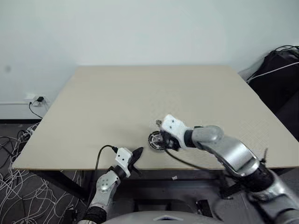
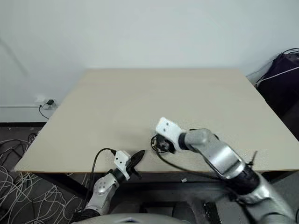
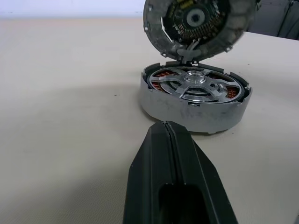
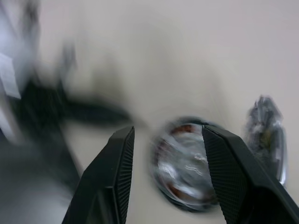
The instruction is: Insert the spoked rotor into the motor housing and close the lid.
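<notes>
My left gripper (image 3: 170, 135) is pressed together, its two black fingers meeting along one seam, and it holds nothing; it sits low at the near edge of the table (image 1: 117, 93), aimed across the tan top toward the motor housing (image 3: 196, 109). That housing rests on the table close to the near edge, just ahead of my left fingertips and apart from them. The spoked rotor (image 3: 196, 84) lies flat inside it — silver hub in the middle, broad spokes reaching out to the bright rim, with copper-coloured windings showing in the gaps beneath. Behind the housing, the lid (image 3: 198, 23) stands tilted up from the far rim, its inner face with a round dark centre turned toward my left wrist camera; it is not shut over the rotor. My right gripper (image 4: 166, 154) hangs above the housing, pointing down at it, its fingers apart with the housing seen in the gap between them and nothing clamped in them. In that blurred wrist picture the raised lid shows just beside one of the fingers (image 4: 233, 177), though I cannot tell whether it touches. From the head cameras my right wrist covers part of the housing, which peeks out beneath it.
</notes>
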Controlling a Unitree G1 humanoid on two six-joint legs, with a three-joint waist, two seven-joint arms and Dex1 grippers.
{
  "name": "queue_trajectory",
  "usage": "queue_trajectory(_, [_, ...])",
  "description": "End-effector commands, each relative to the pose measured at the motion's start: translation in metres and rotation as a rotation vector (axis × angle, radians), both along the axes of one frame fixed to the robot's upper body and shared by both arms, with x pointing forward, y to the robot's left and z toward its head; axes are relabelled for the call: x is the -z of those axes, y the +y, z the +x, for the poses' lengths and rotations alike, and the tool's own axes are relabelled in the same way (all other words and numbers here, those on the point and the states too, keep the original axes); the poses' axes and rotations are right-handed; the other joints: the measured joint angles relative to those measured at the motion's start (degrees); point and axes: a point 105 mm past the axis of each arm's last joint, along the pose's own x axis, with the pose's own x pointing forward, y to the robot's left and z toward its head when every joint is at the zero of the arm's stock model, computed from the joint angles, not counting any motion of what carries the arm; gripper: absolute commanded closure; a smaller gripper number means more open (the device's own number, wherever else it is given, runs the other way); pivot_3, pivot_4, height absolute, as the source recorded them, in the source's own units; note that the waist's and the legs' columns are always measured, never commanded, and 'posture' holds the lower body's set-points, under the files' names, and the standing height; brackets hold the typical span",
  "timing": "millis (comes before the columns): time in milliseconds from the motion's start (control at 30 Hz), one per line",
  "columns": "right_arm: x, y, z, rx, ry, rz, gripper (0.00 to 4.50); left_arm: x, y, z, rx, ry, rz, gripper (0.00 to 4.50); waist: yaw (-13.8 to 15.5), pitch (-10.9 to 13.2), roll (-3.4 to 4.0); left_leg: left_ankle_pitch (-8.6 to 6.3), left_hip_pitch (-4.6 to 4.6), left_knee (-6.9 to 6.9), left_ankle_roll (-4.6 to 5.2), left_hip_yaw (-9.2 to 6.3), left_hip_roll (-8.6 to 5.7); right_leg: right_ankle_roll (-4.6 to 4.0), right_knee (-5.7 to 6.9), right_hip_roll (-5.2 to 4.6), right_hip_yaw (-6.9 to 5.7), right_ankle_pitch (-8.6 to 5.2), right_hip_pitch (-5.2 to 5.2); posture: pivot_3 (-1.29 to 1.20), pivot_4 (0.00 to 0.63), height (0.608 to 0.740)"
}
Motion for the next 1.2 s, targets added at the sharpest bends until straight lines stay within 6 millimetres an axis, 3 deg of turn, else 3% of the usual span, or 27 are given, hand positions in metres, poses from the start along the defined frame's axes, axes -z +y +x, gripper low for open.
queue_trajectory(33, [0.002, 0.003, -0.008, -0.246, -0.101, -0.039, 2.03, 0.02, -0.003, -0.008, 0.02, 0.107, 0.027, 4.5, -0.14, 0.02, -0.03, 0.08, 0.05, 0.0, 0.14, 0.0, 0.02, 0.0, 0.0, 0.03, 0.0, 0.0, 0.03, 0.0, 0.0, 0.74])
queue_trajectory(200, [0.012, -0.009, 0.0, -0.305, -0.119, -0.107, 2.03, 0.021, -0.003, -0.006, 0.022, 0.116, 0.027, 4.5, 0.5, 0.2, -0.35, -0.02, 0.14, 0.26, -0.09, 0.05, 0.18, 0.02, 0.12, -0.08, -0.22, 0.06, 0.16, 0.0, 0.0, 0.74])
queue_trajectory(367, [0.018, -0.008, 0.008, -0.368, -0.157, -0.166, 2.03, 0.023, -0.002, -0.004, 0.02, 0.123, 0.031, 4.5, 1.14, 0.2, -0.35, -0.03, 0.14, 0.28, -0.1, 0.15, 0.18, 0.02, 0.09, -0.96, -0.97, 0.41, 0.12, 0.0, 0.0, 0.74])
queue_trajectory(700, [0.033, -0.005, 0.018, -0.479, -0.161, -0.286, 2.03, 0.026, 0.002, 0.001, 0.013, 0.133, 0.034, 4.5, 2.7, 0.17, -0.31, -0.02, 0.13, 0.28, -0.12, 0.14, 0.22, -0.09, 0.1, -0.98, -1.38, 0.52, 0.1, 0.0, 0.0, 0.74])
queue_trajectory(1200, [0.041, -0.02, 0.03, -0.492, -0.119, -0.375, 2.03, 0.031, 0.003, -0.002, 0.0, 0.137, 0.024, 4.5, 3.0, 0.14, -0.26, 0.0, 0.14, 0.27, -0.17, 0.14, 0.28, -0.16, 0.11, -1.01, -1.52, 0.7, 0.03, 0.0, 0.0, 0.74])
